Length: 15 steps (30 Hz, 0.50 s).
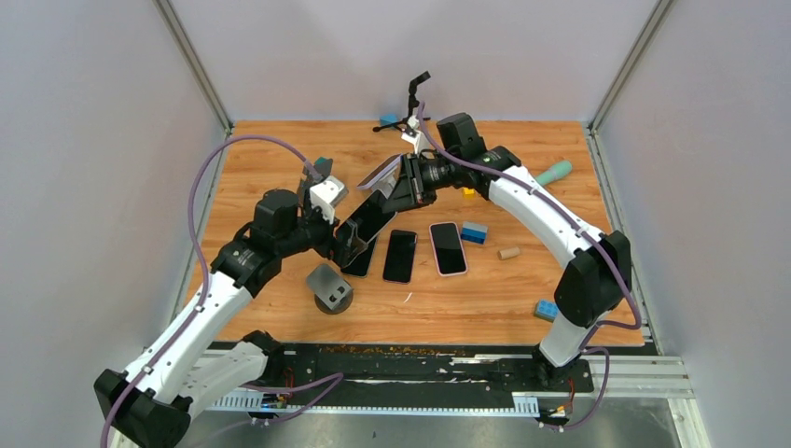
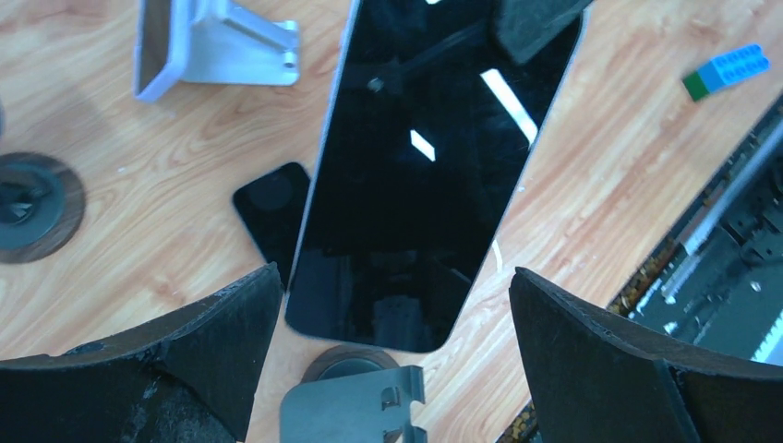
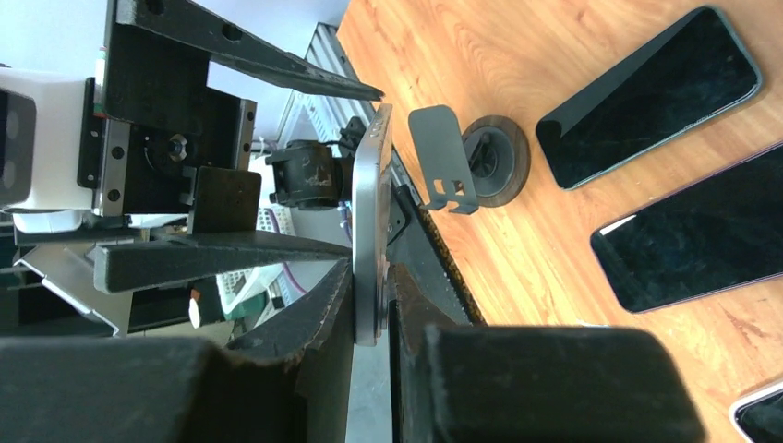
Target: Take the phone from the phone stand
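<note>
Grey walls (image 1: 93, 140) closed in a wooden table (image 1: 280, 159), above which the two arms met near the middle. The right pincer (image 3: 371, 300) was clamped tight on the phone (image 2: 425, 175), its two fingers pinching the front and back faces at one end, so that the phone hung tilted in the air, clear of the table. The left pincer (image 2: 397, 286) stood wide open around the phone's other end. One pad sat on either side of the screen, and neither visibly pressed on it. Below and just in front of the left pincer, the phone stand (image 1: 328, 285) stood empty on its round dark base, its grey metal plate well apart from the phone. A silver stand (image 2: 212, 46) rested on the wood beyond the left pincer's fingertips, close beside the right pincer. Two spare phones (image 1: 399, 255) lay flat, screens up, side by side below the right pincer. A third dark handset (image 2: 272, 208) lay flat beneath the raised phone, partly hidden by it. Further out from the right pincer, towards its arm's elbow, sat a blue block (image 1: 474, 232) and a small cork (image 1: 508, 252). A teal cylinder (image 1: 553, 172) lay behind that arm.
</note>
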Each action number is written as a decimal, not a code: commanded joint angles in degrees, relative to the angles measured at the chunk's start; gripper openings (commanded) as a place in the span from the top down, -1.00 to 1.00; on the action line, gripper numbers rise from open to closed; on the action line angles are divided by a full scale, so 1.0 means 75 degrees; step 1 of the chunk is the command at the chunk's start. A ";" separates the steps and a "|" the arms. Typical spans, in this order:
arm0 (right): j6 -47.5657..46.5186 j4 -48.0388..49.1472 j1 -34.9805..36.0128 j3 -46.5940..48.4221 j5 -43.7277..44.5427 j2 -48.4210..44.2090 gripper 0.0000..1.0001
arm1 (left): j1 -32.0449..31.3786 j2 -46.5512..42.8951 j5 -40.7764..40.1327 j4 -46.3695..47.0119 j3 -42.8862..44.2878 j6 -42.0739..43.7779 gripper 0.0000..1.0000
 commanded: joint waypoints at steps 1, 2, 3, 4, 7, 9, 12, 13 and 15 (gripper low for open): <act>-0.0501 -0.0039 -0.0031 0.0006 -0.1022 -0.0081 1.00 | -0.0392 0.0251 0.0462 0.0390 0.0378 0.0339 -1.00; -0.0531 -0.0052 -0.0031 0.0002 -0.1128 -0.0064 1.00 | -0.0508 0.0301 0.0414 0.0390 0.0384 0.0339 -1.00; -0.0562 -0.0058 -0.0040 -0.0019 -0.1212 -0.0053 1.00 | -0.0560 0.0391 0.0343 0.0399 0.0382 0.0498 -1.00; -0.0590 -0.0059 -0.0032 -0.0045 -0.1307 -0.0038 1.00 | -0.0658 0.0460 0.0302 0.0400 0.0378 0.0542 -1.00; -0.0627 -0.0073 -0.0035 -0.0139 -0.1570 0.0027 1.00 | -0.0857 0.0542 0.0167 0.0403 0.0374 0.0668 -1.00; -0.0641 -0.0082 -0.0039 -0.0186 -0.1747 0.0093 1.00 | -0.0948 0.0564 0.0156 0.0403 0.0374 0.0738 -1.00; -0.0663 -0.0094 -0.0038 -0.0257 -0.1875 0.0159 1.00 | -0.1077 0.0632 0.0070 0.0378 0.0399 0.0839 -1.00; -0.0665 -0.0104 -0.0044 -0.0277 -0.1894 0.0171 1.00 | -0.1156 0.0656 0.0019 0.0331 0.0427 0.0895 -1.00; -0.0691 -0.0112 -0.0036 -0.0332 -0.1961 0.0173 1.00 | -0.1266 0.0726 -0.0149 0.0252 0.0467 0.1015 -1.00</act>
